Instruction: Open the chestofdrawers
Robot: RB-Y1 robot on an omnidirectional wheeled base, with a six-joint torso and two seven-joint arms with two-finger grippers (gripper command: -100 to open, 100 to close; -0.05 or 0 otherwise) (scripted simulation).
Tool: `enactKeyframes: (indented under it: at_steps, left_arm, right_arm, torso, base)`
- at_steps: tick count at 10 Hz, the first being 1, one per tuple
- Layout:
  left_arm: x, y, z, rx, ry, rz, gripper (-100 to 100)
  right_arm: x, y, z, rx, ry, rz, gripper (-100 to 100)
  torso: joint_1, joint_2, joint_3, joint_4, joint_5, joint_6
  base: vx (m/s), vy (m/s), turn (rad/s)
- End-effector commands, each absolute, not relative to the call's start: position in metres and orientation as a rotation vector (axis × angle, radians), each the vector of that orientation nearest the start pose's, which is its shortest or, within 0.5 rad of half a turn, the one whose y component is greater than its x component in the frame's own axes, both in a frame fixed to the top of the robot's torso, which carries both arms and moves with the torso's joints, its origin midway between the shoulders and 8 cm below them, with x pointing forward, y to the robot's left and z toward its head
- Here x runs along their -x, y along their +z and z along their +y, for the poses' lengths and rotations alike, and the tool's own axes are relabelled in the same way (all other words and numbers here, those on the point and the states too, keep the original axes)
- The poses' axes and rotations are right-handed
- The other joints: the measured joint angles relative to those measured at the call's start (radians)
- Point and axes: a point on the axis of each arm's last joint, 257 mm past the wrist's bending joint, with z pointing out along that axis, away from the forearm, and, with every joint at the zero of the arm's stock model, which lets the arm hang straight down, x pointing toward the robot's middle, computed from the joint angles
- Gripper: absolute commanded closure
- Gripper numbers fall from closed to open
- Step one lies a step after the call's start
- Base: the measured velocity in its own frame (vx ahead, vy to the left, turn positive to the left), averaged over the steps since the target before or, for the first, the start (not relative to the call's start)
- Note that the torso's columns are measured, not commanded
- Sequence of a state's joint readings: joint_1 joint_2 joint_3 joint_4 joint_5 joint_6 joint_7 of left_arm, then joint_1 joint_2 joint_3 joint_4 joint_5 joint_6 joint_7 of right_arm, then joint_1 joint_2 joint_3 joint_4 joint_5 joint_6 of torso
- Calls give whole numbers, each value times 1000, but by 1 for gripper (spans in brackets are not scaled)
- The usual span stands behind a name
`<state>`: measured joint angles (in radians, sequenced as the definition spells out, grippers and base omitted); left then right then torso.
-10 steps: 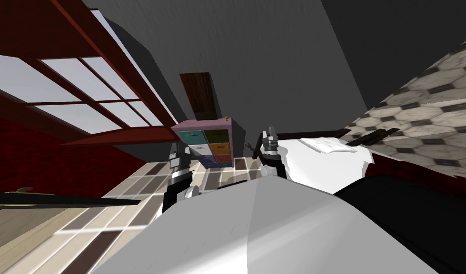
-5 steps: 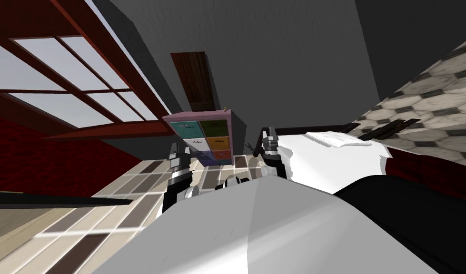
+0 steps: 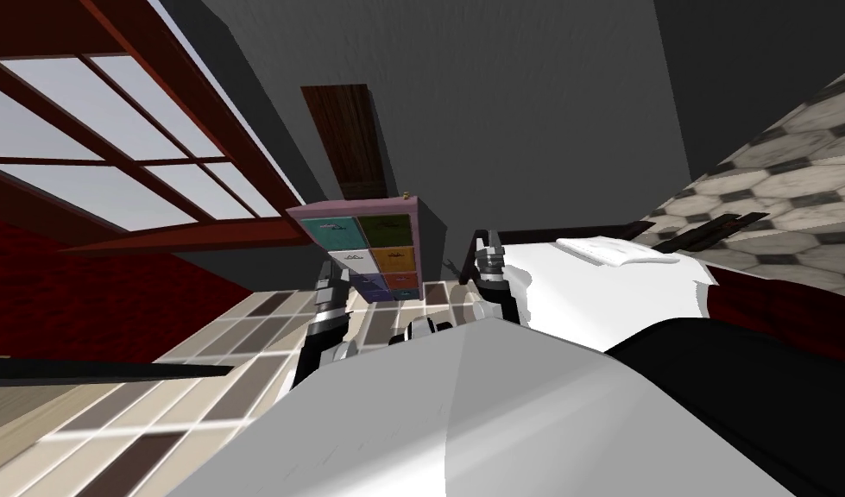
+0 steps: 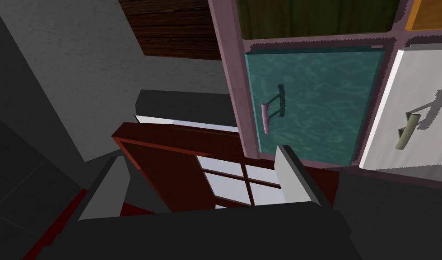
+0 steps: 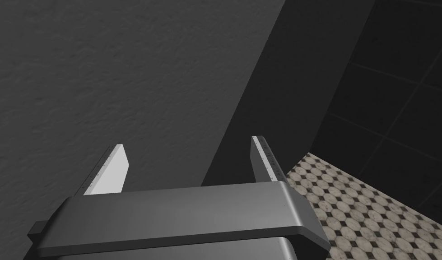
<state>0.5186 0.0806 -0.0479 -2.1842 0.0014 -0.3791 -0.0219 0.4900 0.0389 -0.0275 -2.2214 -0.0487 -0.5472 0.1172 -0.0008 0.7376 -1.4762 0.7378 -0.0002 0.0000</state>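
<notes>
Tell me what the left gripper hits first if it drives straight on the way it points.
Probably the dark red window frame beside the chest of drawers, not a drawer: the left gripper aims past the teal drawer, whose handle sits off to one finger's side. Depth is unclear.

Bedroom: bed (image 3: 584,289), pillow (image 3: 603,251), drawers (image 3: 373,246)

Bare floor (image 3: 256,328) and air separate the left hand (image 4: 201,153) from the chest (image 3: 373,250); nothing stands before its drawer fronts. The teal drawer (image 4: 314,99) has a handle (image 4: 266,118) that juts clear of the front, ahead of one finger of the spread hand, untouched. A red window frame (image 3: 196,235) flanks the chest on the left, the bed (image 3: 602,285) on the right
</notes>
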Motion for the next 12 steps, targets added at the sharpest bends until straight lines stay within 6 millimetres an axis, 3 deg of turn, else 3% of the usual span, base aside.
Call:
enactKeyframes:
  at_steps: [1,3,4,12]
  left_arm:
    - [-385,-75,265,769,-1247,923,-100]
    - [-392,-97,265,772,-1234,969,-100]
    - [-392,-97,265,772,-1234,969,-100]
    - [-407,-155,269,812,-1202,1061,-100]
  right_arm:
    - [-344,11,-299,-673,1195,578,0]
    - [-344,11,-299,-673,1195,578,0]
    - [-344,11,-299,-673,1195,578,0]
    - [-344,11,-299,-673,1195,578,0]
  torso:
    - [0,0,0,0,0,0]
    - [0,-1,-1,0,0,0]
    - [0,-1,-1,0,0,0]
    - [1,0,0,0,0,0]
  base:
    - [61,-33,-32]
    - [83,-48,-31]
    - [56,-38,-12]
    - [49,-30,-18]
